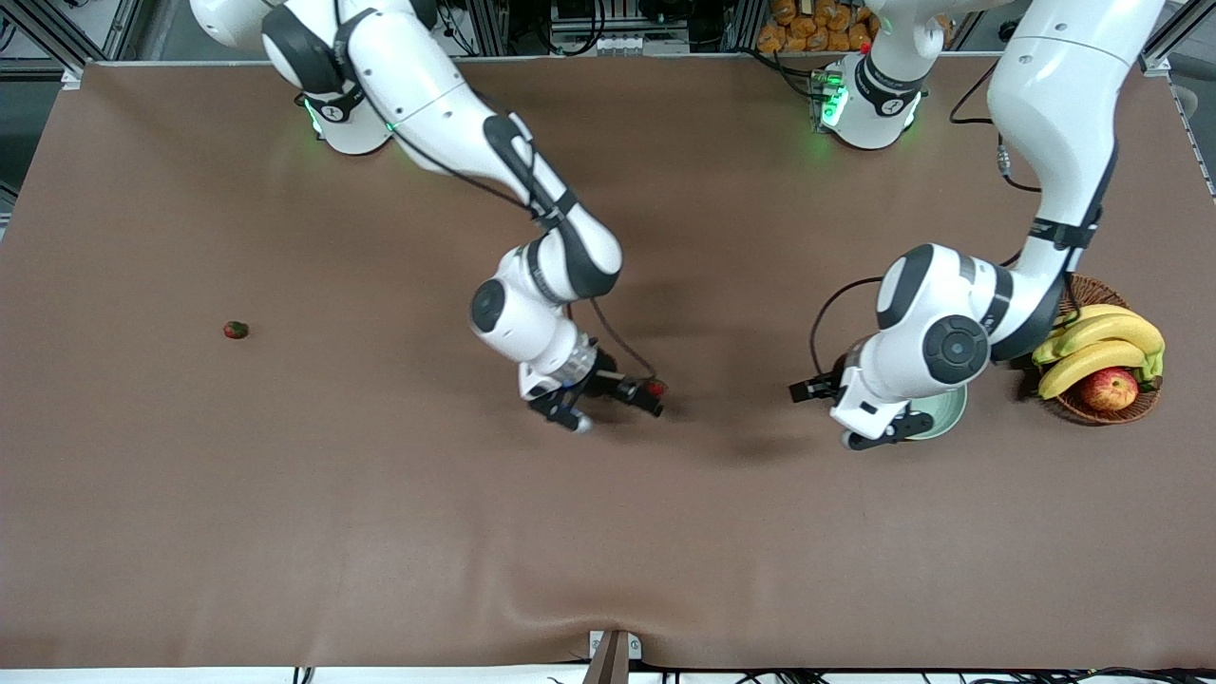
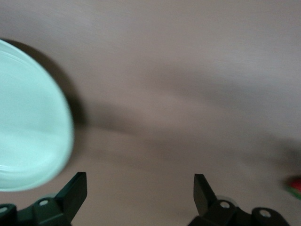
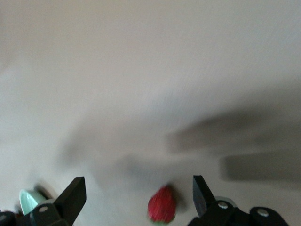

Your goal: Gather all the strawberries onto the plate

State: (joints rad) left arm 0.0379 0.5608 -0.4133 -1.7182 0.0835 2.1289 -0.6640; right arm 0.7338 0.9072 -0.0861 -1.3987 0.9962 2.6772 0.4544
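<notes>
One strawberry [image 1: 655,387] [image 3: 162,205] lies on the brown table between the spread fingers of my right gripper [image 1: 617,413] [image 3: 138,195], close to one finger [image 3: 203,193] and not gripped. That berry also shows in the left wrist view as the strawberry [image 2: 295,186]. Another strawberry [image 1: 236,330] lies alone toward the right arm's end. The mint-green plate [image 1: 950,410] [image 2: 28,127] [image 3: 28,200] sits beside the basket, mostly hidden under the left hand. My left gripper [image 1: 831,415] [image 2: 140,190] is open and holds nothing, over bare table at the plate's edge.
A brown wicker basket [image 1: 1135,407] with bananas [image 1: 1102,337] and a red-yellow apple [image 1: 1110,388] stands at the left arm's end of the table, right next to the plate. The left forearm hangs over the basket's rim.
</notes>
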